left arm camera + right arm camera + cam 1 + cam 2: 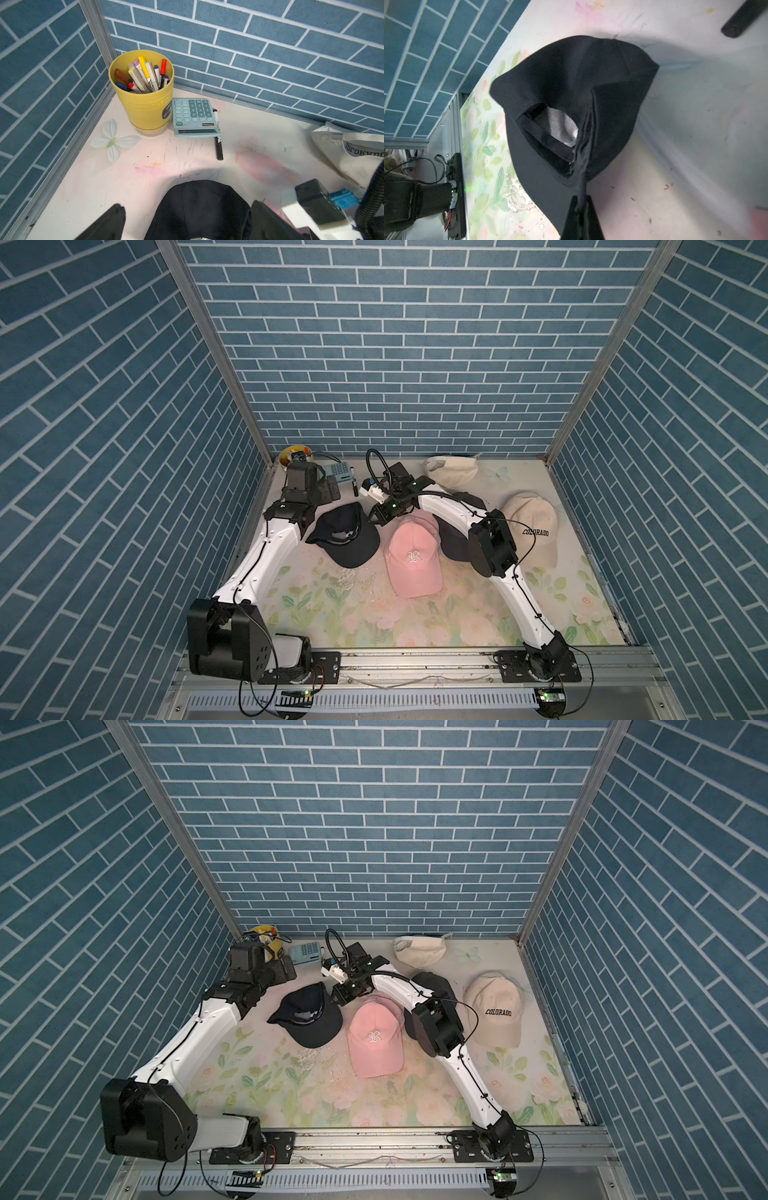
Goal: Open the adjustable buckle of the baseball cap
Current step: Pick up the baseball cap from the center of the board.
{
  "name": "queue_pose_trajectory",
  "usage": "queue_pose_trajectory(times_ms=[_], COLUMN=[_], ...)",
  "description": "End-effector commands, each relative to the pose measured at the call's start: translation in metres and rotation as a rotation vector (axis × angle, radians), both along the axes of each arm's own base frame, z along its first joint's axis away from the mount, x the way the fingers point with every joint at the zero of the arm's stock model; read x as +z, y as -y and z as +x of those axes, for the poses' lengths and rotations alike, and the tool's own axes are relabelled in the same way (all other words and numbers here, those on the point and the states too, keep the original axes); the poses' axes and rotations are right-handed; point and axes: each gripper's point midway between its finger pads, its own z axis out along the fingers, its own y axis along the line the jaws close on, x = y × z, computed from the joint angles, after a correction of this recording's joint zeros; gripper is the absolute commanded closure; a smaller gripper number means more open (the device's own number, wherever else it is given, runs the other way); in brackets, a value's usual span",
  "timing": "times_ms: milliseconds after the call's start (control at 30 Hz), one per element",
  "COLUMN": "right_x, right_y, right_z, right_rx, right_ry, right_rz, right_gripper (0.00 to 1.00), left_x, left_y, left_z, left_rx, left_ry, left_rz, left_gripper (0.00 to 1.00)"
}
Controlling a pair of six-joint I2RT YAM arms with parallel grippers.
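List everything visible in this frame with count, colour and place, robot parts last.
dark navy cap: 1, navy, left of centre
strap: 1, dark, pulled out from that cap
pink cap: 1, pink, white R, centre
COLORADO cap: 1, beige, right side
cream cap: 1, off-white, by the back wall
black cap: 1, black, under the right arm
pen cup: 1, yellow, back left corner
pens: many, mixed, in cup
calculator: 1, teal, beside cup
marker: 1, black, alongside calculator
table: 1, floral
left gripper: 1, black, open
right gripper: 1, black, shut on strap
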Motion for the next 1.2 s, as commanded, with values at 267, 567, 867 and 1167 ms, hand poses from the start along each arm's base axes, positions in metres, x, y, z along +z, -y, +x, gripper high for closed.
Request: queue_pose_trajectory(times_ms=[267,567,867,1167], right_x=[0.130,0.205,0.215,0.216], right_y=[0.029,0.093,0.148,0.190], right_z=[0.019,0.035,0.025,0.022], right_rx=[-0.083,-0.184,-0.205,-0.207], right_ry=[0.081,0.204,0.377,0.449], right_rz=[0.135,0.087,-0.119,-0.197], right_gripper=[1.00,1.00,1.00,1.00], left_x=[0.099,0.123,0.094,0.061], left_y=[0.033,0.088,0.178,0.197], left_z=[0.020,0.022,0.027,0.007], left_rx=[-0.255,-0.514,-0.885,-1.063], left_ry=[0.249,0.381,0.370,0.322], left_rz=[0.077,0.345,0.504,0.634], left_gripper=[0.09,0.14,0.27,0.25])
